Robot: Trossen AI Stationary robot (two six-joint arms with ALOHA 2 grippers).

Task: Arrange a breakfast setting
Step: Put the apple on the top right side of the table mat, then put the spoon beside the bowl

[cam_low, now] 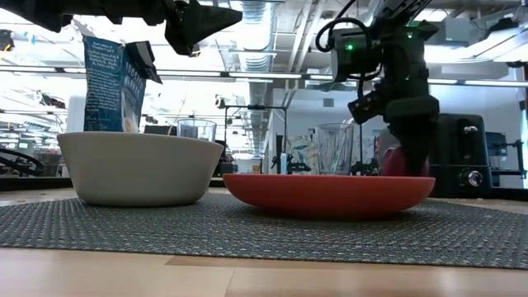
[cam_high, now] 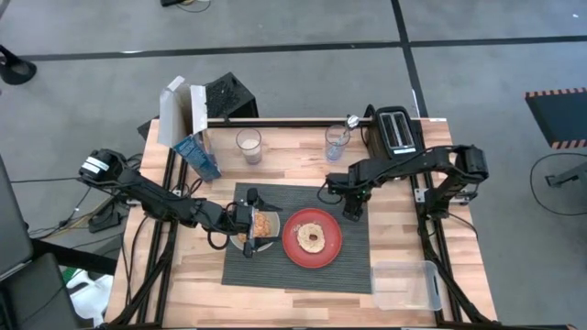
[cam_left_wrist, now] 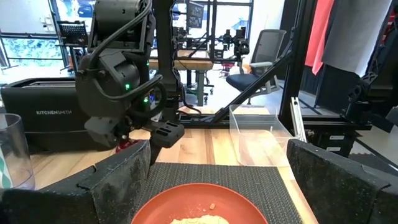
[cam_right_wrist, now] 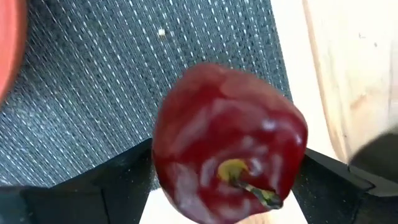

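Apple point(cam_right_wrist: 230, 158) sits clamped in right gripper point(cam_high: 353, 209) over placemat's point(cam_high: 353, 266) far right; we set it down next. Left gripper point(cam_high: 251, 223) spread above bowl point(cam_low: 140, 167).

Only one legible text: "KITCHENSMITH" stood in small pale capitals on the side of the black toaster point(cam_left_wrist: 56, 121), seen in the left wrist view. The blue carton point(cam_low: 114, 82) carried pale print on its face in the low view, but no word of it could be made out (too small to read). The same carton in the high view showed no readable lettering either. No numbers or signs were readable anywhere else.
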